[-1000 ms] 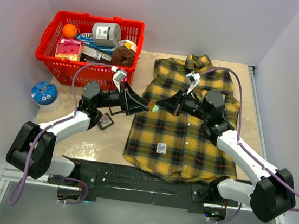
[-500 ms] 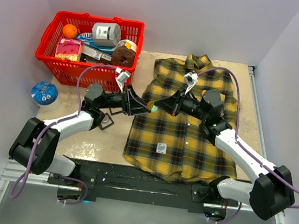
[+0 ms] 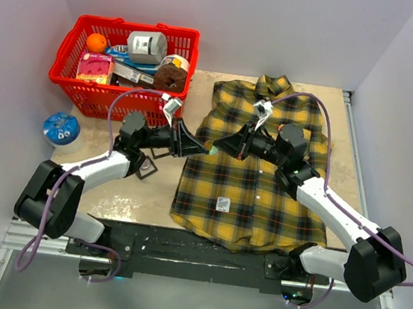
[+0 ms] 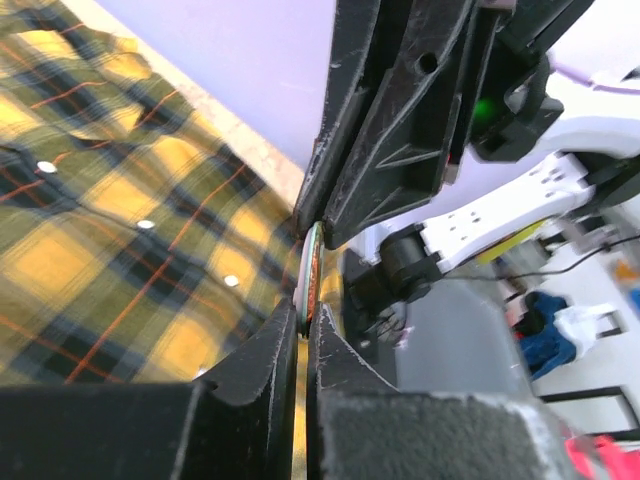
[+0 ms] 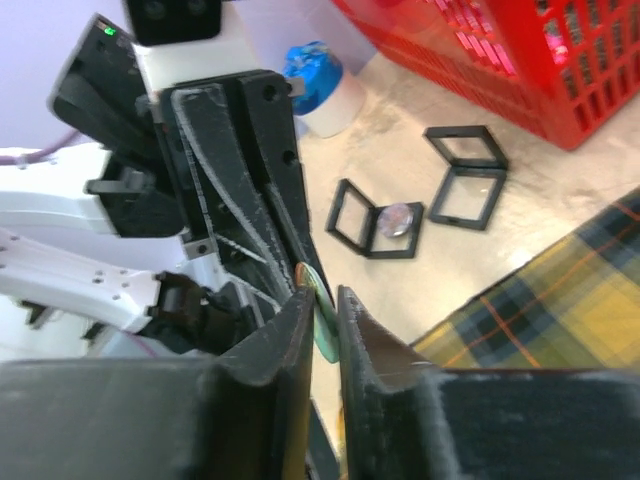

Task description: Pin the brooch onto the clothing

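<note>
**Where two grippers meet, a brooch (image 3: 211, 148) hangs over the plaid shirt (image 3: 252, 183)**

Although the arms stretch in from opposite sides, their fingertips meet at one spot, above the plaid shirt's edge on the basket side. The left gripper (image 3: 201, 148) is closed. Its own camera shows the two black fingers pinching the thin rim of the brooch, a small round disc seen edge-on there. The right gripper (image 3: 221, 146) faces it nose to nose, its fingers a narrow slit apart with the greenish disc sitting in that slit (whether they press on the disc or merely flank it, I cannot tell).

The plaid shirt lies flat and face up on the table (image 3: 126, 197). It is checked in yellow and dark, with its collar (image 3: 275, 84) toward the far wall and its hem toward the arm bases. A small white label (image 3: 223, 203) sits near the hem, and white buttons (image 4: 44, 166) run down the front. The brooch is up in the air over the cloth, not lying on it.

Just beside the shirt, under the left arm, open black display cases (image 5: 375, 222) lie on the table. The right wrist view shows two of them, one with a small round piece inside. A red shopping basket (image 3: 108, 96) stands at the far left, holding an orange (image 3: 95, 41), a grey cylinder (image 3: 146, 45), a pink packet (image 3: 95, 69) and a brown item (image 3: 173, 73). A white tub with a blue lid (image 3: 60, 129) stands near the basket's near corner.
</note>
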Controlling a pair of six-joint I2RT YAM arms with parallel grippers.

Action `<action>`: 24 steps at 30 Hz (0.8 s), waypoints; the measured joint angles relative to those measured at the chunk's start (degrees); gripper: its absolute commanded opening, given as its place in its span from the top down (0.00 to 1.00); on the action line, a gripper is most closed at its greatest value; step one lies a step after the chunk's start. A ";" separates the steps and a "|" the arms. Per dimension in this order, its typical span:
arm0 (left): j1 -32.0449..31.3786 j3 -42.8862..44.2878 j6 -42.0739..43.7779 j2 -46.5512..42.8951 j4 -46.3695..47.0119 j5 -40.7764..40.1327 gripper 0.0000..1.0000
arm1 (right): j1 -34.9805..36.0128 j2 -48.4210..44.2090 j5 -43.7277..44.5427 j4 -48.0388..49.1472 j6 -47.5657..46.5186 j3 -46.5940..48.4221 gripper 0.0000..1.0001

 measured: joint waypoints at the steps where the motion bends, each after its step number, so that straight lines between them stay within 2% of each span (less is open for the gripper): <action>1: -0.04 0.83 2.47 -0.22 -2.67 -0.22 1.00 | 0.00 0.02 0.63 -0.50 -0.09 0.00 0.53; 3: -0.31 2.23 7.28 -1.18 -8.26 -2.12 1.00 | 0.02 0.02 1.92 -1.36 0.13 0.02 0.41; 6: -0.81 4.74 16.87 -4.09 -19.52 -8.33 1.00 | 0.09 -0.37 4.98 -3.28 0.37 0.04 0.32; 10: -4.13 7.63 29.88 -9.70 -32.00 -21.22 1.00 | 0.13 -2.12 9.42 -5.70 3.19 0.02 0.30; 14: -11.82 9.31 40.37 -13.03 -39.34 -34.64 1.00 | 0.13 -4.31 12.15 -5.07 9.27 -0.48 0.31; 17: -17.05 9.75 47.41 -13.16 -43.28 -46.53 1.00 | 0.13 -5.03 13.55 -3.34 14.47 -1.36 0.30; 24: -26.36 11.17 56.59 -11.10 -47.10 -65.70 1.00 | 0.37 -5.03 16.31 -1.16 23.26 -2.25 0.31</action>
